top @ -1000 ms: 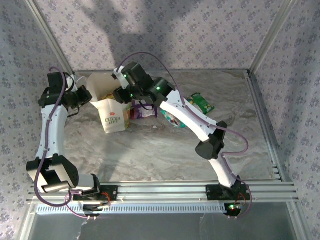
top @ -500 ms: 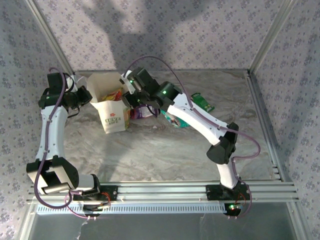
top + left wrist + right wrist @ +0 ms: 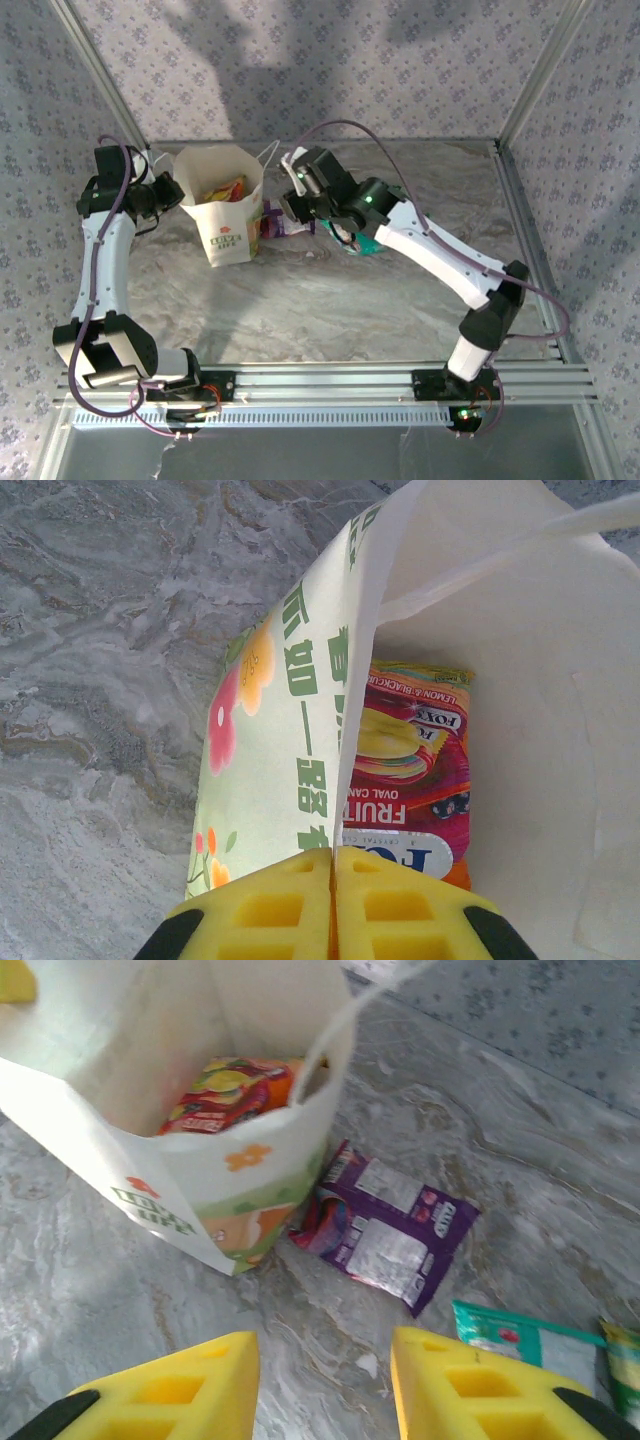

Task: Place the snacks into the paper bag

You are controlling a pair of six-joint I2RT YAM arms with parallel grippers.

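Note:
The white paper bag stands upright at the back left, mouth open. My left gripper is shut on the bag's side wall at its rim. An orange-yellow FOX'S packet lies inside the bag. My right gripper is open and holds nothing. It hovers just right of the bag, above bare table. The purple packet lies against the bag's right foot. A teal packet lies further right.
Another packet's edge shows at the right border of the right wrist view. Metal frame rails bound the marbled table. A white cord handle sticks out past the bag's right rim.
My right gripper has drawn back to the right, from over the bag's mouth to beside the bag. Its elbow has swung out to the right. The left arm and bag have stayed still.

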